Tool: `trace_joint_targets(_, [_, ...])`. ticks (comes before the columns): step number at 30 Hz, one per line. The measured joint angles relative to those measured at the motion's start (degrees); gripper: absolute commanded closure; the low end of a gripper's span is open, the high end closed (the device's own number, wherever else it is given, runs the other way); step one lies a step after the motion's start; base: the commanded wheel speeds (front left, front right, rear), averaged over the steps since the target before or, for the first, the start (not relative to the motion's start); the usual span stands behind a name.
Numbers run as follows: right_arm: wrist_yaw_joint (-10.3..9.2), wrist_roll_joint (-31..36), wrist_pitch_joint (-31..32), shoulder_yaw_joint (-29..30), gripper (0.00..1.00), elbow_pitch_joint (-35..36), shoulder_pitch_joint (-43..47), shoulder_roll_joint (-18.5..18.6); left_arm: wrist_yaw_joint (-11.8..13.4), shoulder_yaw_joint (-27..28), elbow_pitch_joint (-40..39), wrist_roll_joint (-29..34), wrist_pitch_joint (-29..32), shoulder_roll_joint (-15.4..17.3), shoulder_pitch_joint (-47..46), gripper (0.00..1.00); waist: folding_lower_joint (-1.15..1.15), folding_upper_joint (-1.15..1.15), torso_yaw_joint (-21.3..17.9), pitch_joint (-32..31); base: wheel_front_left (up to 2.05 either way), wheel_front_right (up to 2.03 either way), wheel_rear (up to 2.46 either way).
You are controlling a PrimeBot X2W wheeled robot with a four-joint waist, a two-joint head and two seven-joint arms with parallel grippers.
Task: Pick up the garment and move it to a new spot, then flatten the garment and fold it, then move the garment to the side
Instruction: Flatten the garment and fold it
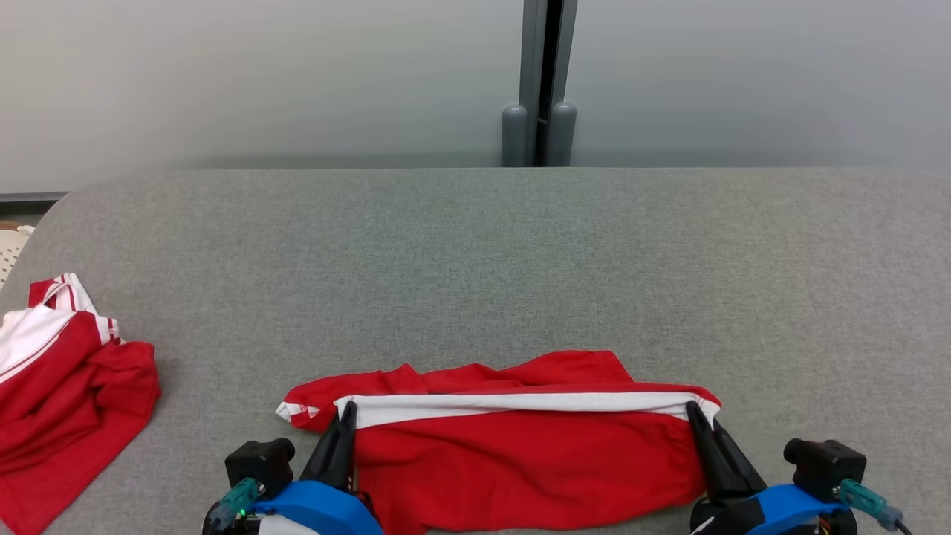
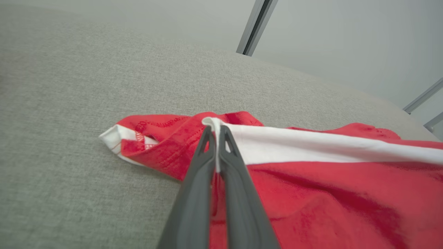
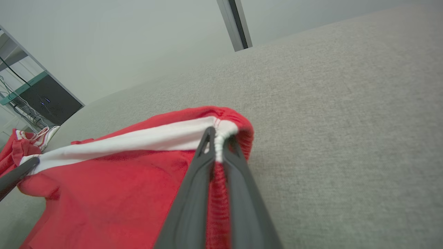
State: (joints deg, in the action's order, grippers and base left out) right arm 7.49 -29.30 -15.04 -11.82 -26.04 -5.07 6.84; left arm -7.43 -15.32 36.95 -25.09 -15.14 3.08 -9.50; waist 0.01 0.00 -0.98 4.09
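Observation:
The garment (image 1: 520, 453) is red with a white band along its upper edge, lying stretched across the near middle of the grey surface (image 1: 520, 260). My left gripper (image 1: 346, 410) is shut on the band's left end, seen pinched between the dark fingers in the left wrist view (image 2: 217, 133). My right gripper (image 1: 697, 410) is closing on the band's right end, where gathered white cloth sits between the fingertips in the right wrist view (image 3: 218, 136). The band runs taut between both grippers. A loose red flap with white trim (image 2: 128, 138) pokes out past the left gripper.
A second red and white garment (image 1: 59, 386) lies bunched at the surface's left edge, also visible as the bunched garment (image 3: 20, 145) at the right wrist view's far left. Beyond the surface stand a pale wall and a grey post (image 1: 539, 111). Bare grey surface stretches behind the garment.

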Motion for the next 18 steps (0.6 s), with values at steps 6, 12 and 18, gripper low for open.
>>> trace_joint_targets(6, [0.0,-0.1,0.0,0.7,1.0,5.6,0.6,0.2,0.0,2.3,-2.9,1.0,0.0,0.0,0.0,1.0,0.0,0.0,-0.4,-1.1,0.0,0.0,0.0])
trace_joint_targets(12, [0.0,-1.4,0.0,0.0,1.0,16.2,-3.4,1.9,0.0,2.6,-11.6,1.0,0.0,2.5,-3.9,1.0,0.0,0.0,-0.8,-2.3,0.0,0.0,0.0])
trace_joint_targets(18, [0.0,-2.0,0.0,-1.9,1.0,22.7,-14.1,8.4,0.0,1.8,-20.8,1.5,0.0,9.1,-15.7,1.0,0.0,0.0,-1.0,-2.1,0.0,0.0,0.0])
